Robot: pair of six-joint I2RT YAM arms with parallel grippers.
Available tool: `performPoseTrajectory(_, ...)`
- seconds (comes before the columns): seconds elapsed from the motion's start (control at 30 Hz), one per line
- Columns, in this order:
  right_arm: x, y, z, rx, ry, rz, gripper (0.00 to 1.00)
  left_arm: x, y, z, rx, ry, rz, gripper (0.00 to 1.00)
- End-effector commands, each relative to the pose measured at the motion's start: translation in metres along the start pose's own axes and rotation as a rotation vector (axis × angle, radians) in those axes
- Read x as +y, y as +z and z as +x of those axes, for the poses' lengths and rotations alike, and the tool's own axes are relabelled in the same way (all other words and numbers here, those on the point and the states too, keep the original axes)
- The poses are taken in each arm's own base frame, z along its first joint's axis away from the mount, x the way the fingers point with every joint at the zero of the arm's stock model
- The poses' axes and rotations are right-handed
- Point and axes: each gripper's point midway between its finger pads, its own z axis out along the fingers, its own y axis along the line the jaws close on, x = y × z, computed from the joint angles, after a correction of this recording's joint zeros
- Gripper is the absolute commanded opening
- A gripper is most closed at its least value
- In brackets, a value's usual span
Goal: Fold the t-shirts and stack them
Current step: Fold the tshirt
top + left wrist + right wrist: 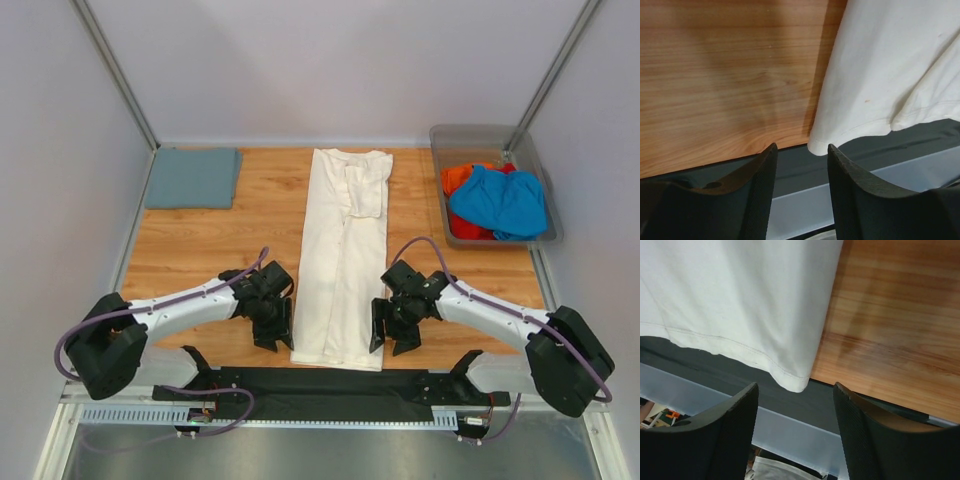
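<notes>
The cream shirt (340,260) lies in the middle of the table (200,250), folded into one long narrow strip. Its collar is at the far end, and its hem reaches over the near edge onto the black strip (330,385) in front of the arms. One sleeve is folded on top near the collar.

The left gripper (275,335) stands just beside the left hem corner. Its jaws are spread and nothing is between them. In the left wrist view the corner lies just ahead of the fingertips, apart from them.

The right gripper (392,335) stands just beside the right hem corner. Its jaws are also spread and they hold nothing. In the right wrist view the corner is just ahead of the gap.

A grey-blue shirt (193,178) lies folded flat at the far left corner. At the far right a clear bin (470,131) holds a blue shirt (500,203), crumpled on top of an orange-red shirt (458,178).
</notes>
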Motion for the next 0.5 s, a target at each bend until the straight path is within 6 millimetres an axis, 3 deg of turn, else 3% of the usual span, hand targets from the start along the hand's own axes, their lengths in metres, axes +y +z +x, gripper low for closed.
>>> performPoseTrajectory(0.0, 0.014, 0.004, 0.005, 0.003, 0.059, -0.067, 0.62, -0.010, -0.002, -0.003, -0.007, 0.007, -0.020, 0.52)
performPoseTrajectory(0.23, 0.006, 0.020, 0.012, 0.021, 0.090, -0.049, 0.59, -0.005, 0.014, -0.002, 0.007, -0.005, -0.078, 0.50)
performPoseTrajectory(0.3, 0.007, 0.021, 0.013, 0.021, 0.095, -0.054, 0.54, -0.003, 0.017, 0.000, 0.020, -0.007, -0.083, 0.49)
performPoseTrajectory(0.47, 0.005, 0.021, 0.013, 0.013, 0.105, -0.050, 0.52, -0.008, 0.022, 0.005, 0.034, -0.013, -0.046, 0.49)
